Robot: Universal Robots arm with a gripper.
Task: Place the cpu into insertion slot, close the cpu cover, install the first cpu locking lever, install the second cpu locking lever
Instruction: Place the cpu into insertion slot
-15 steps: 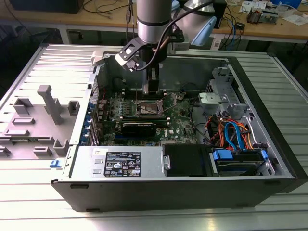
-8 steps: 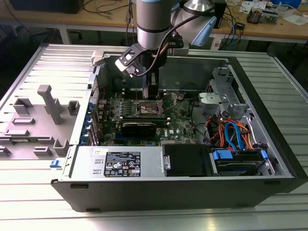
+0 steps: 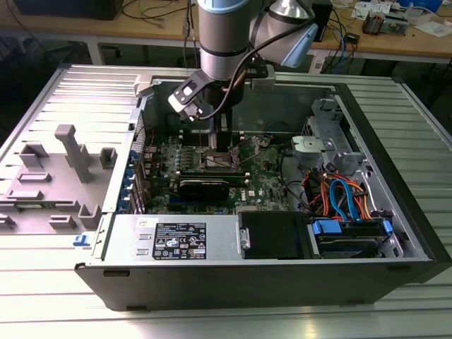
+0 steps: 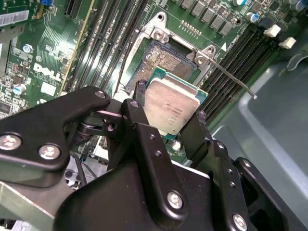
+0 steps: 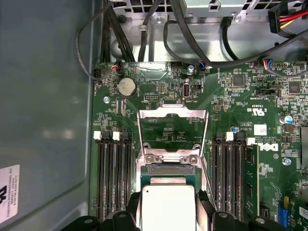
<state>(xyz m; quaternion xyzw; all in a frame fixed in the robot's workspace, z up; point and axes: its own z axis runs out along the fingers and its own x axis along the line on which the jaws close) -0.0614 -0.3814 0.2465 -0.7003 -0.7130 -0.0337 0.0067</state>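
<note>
Gripping the flat silver-grey square cpu (image 4: 171, 109) in our black gripper (image 4: 169, 105), we hold it over the metal-rimmed square insertion slot (image 4: 163, 60); shiny cpu cover (image 5: 172, 114) open.

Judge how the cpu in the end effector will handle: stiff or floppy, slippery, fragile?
The cpu is a flat square with a metal top, so probably stiff, not floppy. Its smooth top and thin edges, pinched by the end effector, might slip. The thin green rim suggests it could chip if bumped.
</note>
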